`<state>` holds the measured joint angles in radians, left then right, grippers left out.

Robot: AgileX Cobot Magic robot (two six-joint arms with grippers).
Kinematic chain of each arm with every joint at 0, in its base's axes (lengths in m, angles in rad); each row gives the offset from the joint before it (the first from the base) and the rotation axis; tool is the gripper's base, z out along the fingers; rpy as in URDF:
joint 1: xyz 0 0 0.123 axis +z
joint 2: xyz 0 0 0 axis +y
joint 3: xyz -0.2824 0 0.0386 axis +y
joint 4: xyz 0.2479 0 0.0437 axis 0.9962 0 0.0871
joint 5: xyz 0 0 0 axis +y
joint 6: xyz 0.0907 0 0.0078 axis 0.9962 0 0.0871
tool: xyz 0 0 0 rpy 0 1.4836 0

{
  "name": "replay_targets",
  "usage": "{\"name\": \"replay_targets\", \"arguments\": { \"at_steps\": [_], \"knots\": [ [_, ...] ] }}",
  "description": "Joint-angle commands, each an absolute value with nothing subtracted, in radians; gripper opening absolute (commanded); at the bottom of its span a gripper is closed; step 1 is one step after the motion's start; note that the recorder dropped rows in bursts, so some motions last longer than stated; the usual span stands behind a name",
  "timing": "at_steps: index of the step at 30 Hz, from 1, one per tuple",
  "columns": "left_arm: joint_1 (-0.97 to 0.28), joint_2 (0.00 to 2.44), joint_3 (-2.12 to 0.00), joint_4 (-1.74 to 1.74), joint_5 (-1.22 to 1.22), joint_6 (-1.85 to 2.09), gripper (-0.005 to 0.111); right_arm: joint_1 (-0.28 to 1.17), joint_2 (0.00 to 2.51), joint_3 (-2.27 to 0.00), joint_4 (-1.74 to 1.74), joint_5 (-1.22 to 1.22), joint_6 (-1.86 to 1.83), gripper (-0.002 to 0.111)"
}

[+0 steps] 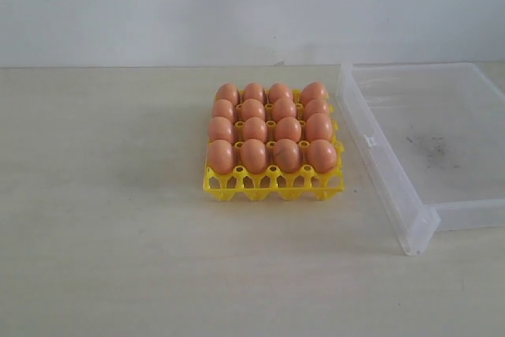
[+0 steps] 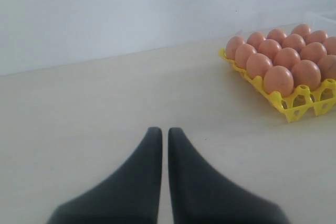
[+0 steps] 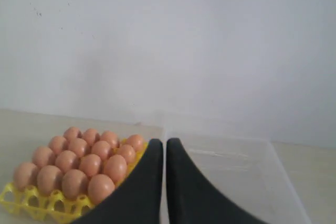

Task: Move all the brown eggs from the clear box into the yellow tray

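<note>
Brown eggs (image 1: 271,125), all 16, fill the yellow tray (image 1: 272,185); clear box (image 1: 426,116) at 3 o'clock is bare. Left claw (image 2: 163,130) and right claw (image 3: 164,141) are closed, empty. Job looks done.

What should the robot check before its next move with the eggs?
1. No eggs in the box: ok, only dark smudges on its floor.
2. Every cup of the tray filled: ok, four rows of four eggs.
3. Left pincer holds nothing: ok, shut and bare.
4. Right pincer holds nothing: ok, shut and bare.
5. Both pincers away from the eggs: ok, neither touches them.
6. No egg cracked: cannot tell, too small to see.
</note>
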<state>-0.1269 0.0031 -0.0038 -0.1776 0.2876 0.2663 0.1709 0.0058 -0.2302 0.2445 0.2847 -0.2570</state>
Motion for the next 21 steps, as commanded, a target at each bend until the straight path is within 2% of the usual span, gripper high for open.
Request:
{"name": "replay_targets", "arguments": {
  "at_steps": [1,6,21],
  "knots": [
    [-0.125,0.0,0.0,-0.176,0.283,0.271,0.004,0.171,0.017,-0.145,0.213,0.331,-0.338,0.0],
    [-0.125,0.0,0.0,-0.176,0.283,0.271,0.004,0.171,0.062,-0.087,0.274,0.212,-0.315,0.0],
    [-0.125,0.0,0.0,-0.176,0.283,0.271,0.004,0.193,0.06,-0.087,0.364,0.206,-0.208,0.0]
  ]
}}
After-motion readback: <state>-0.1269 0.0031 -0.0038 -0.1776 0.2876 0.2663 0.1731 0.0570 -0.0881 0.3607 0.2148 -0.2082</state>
